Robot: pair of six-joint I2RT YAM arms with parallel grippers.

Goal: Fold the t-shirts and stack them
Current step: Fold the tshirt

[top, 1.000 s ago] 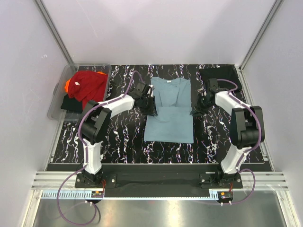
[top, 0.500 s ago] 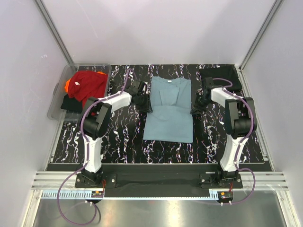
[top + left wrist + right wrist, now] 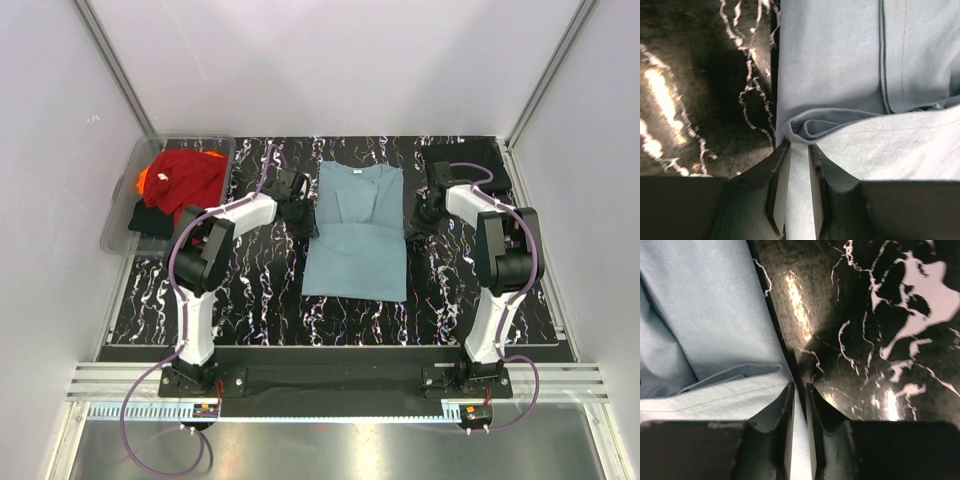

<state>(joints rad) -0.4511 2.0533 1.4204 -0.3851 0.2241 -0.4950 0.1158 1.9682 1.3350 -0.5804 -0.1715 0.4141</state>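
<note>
A dusty teal-blue t-shirt [image 3: 357, 235] lies flat mid-table, sleeves folded in, lower half doubled up over the upper. My left gripper [image 3: 308, 222] is shut on its left edge; the left wrist view shows cloth [image 3: 840, 75] pinched between the jaws [image 3: 799, 150]. My right gripper [image 3: 411, 232] is shut on its right edge, cloth [image 3: 705, 325] between the jaws [image 3: 799, 390]. A folded black t-shirt [image 3: 470, 160] lies at the far right corner. Red [image 3: 188, 175], orange [image 3: 146, 180] and black [image 3: 150, 220] shirts sit in the tub.
A clear plastic tub [image 3: 122, 215] stands at the far left, partly off the black marbled mat [image 3: 260, 290]. White walls enclose the cell on three sides. Aluminium rails run along the near edge by the arm bases.
Both grippers lowered the shirt's folded edge a little. The right arm swung inward. The fold line lies about as high on the shirt as before.
</note>
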